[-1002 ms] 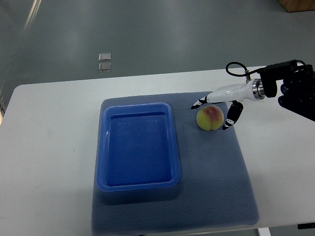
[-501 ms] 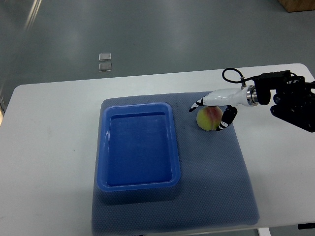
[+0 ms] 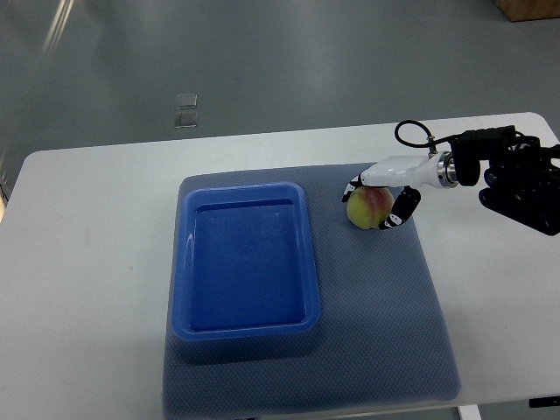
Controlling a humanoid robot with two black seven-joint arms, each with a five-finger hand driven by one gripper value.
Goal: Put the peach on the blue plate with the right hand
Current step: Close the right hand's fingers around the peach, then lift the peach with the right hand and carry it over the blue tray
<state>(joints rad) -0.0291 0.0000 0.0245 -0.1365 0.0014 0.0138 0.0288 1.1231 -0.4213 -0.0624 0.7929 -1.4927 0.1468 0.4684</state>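
Note:
A yellow-pink peach (image 3: 366, 208) lies on the grey mat (image 3: 385, 297), just right of the blue plate (image 3: 247, 262), a deep rectangular tray that holds nothing. My right hand (image 3: 374, 205) reaches in from the right edge and its white, black-tipped fingers (image 3: 353, 185) are curled around the peach from the far side and the near side. The peach still rests on the mat. The left arm is out of view.
The mat lies on a white table (image 3: 87, 262). The right arm's black wrist housing (image 3: 516, 179) and a looped cable (image 3: 411, 133) sit over the table's right end. Grey floor lies beyond the far edge.
My right hand has come down over the peach and its fingers have closed in from spread to wrapped around the fruit. The peach has barely shifted.

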